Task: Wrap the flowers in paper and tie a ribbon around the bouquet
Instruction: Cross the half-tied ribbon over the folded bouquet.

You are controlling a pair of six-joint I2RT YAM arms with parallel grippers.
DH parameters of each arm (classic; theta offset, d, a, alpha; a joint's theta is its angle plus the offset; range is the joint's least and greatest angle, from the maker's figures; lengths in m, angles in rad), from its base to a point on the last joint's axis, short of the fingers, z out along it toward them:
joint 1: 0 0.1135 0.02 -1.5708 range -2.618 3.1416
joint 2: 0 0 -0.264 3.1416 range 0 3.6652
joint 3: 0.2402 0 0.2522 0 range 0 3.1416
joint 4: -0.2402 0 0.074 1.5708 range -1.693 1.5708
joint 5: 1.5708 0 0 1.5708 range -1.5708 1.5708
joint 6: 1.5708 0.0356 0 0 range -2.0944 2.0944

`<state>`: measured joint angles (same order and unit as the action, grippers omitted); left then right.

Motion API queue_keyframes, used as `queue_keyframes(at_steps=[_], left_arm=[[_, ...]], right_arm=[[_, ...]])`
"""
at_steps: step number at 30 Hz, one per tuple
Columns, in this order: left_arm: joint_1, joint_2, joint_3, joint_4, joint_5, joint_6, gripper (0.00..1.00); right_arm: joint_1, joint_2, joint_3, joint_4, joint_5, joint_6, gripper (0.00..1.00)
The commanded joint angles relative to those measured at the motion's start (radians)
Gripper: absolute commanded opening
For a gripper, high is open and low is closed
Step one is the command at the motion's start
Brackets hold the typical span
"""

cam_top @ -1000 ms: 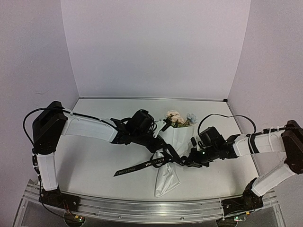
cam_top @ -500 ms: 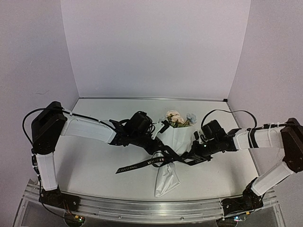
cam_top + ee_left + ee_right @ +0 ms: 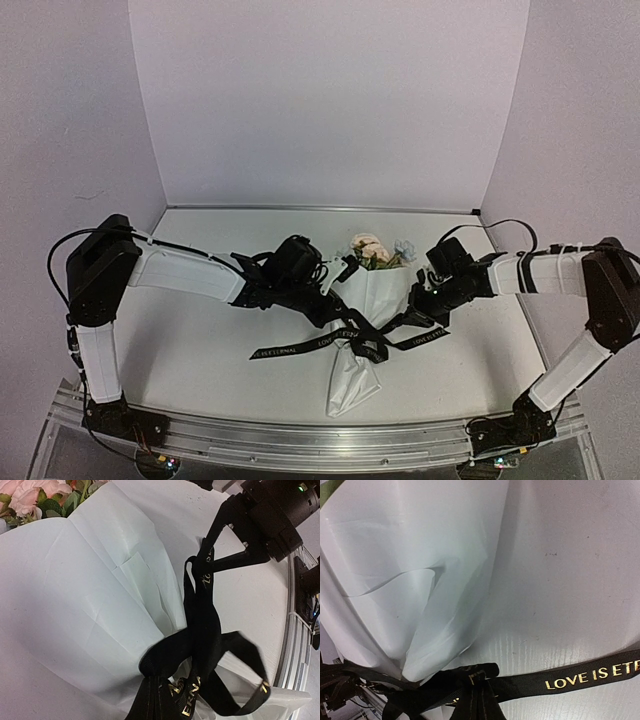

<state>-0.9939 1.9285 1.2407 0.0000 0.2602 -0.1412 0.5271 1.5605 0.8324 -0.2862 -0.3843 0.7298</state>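
Left gripper (image 3: 336,310) and right gripper (image 3: 405,318) each pinched tight on ribbon (image 3: 295,349) | step: knotting around bouquet (image 3: 375,290) | next, likely: open right gripper and regrip ribbon

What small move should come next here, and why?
Probably open the right gripper to let go of its strand and take a new hold of the ribbon. It is crossed around the narrow part of the paper but hangs in slack loops. The right fingers and left fingers each appear to pinch a strand.
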Motion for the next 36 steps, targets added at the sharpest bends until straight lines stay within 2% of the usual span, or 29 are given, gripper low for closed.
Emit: queue_keyframes(at_steps=[1, 6, 9, 15, 18, 22, 25, 30, 36], left_arm=[[0.006, -0.021, 0.001, 0.006, 0.012, -0.012, 0.00], [0.006, -0.018, 0.001, 0.006, 0.011, -0.011, 0.00], [0.006, -0.016, 0.000, 0.006, 0.010, -0.012, 0.00], [0.005, -0.015, 0.005, 0.012, 0.006, -0.017, 0.00], [0.006, -0.010, 0.010, 0.014, 0.008, -0.018, 0.00], [0.006, -0.013, 0.016, 0.010, 0.010, -0.019, 0.00], [0.006, -0.012, 0.019, 0.006, 0.011, -0.016, 0.00], [0.006, -0.004, 0.032, -0.016, 0.013, -0.009, 0.00], [0.006, 0.002, 0.042, -0.022, 0.016, -0.009, 0.00]], right_arm=[[-0.020, 0.027, 0.066, -0.061, 0.024, 0.005, 0.00], [-0.018, 0.026, 0.079, -0.068, -0.027, 0.026, 0.00], [-0.014, -0.020, 0.061, -0.076, -0.059, 0.017, 0.04], [0.029, -0.153, -0.005, -0.120, -0.080, -0.103, 0.37], [0.067, -0.211, -0.049, -0.135, -0.071, -0.202, 0.46], [0.153, -0.247, -0.089, -0.134, -0.064, -0.347, 0.47], [0.212, -0.256, -0.123, -0.103, -0.042, -0.453, 0.42], [0.276, -0.255, -0.186, 0.003, 0.016, -0.562, 0.40], [0.328, -0.209, -0.205, 0.101, 0.074, -0.632, 0.43]])
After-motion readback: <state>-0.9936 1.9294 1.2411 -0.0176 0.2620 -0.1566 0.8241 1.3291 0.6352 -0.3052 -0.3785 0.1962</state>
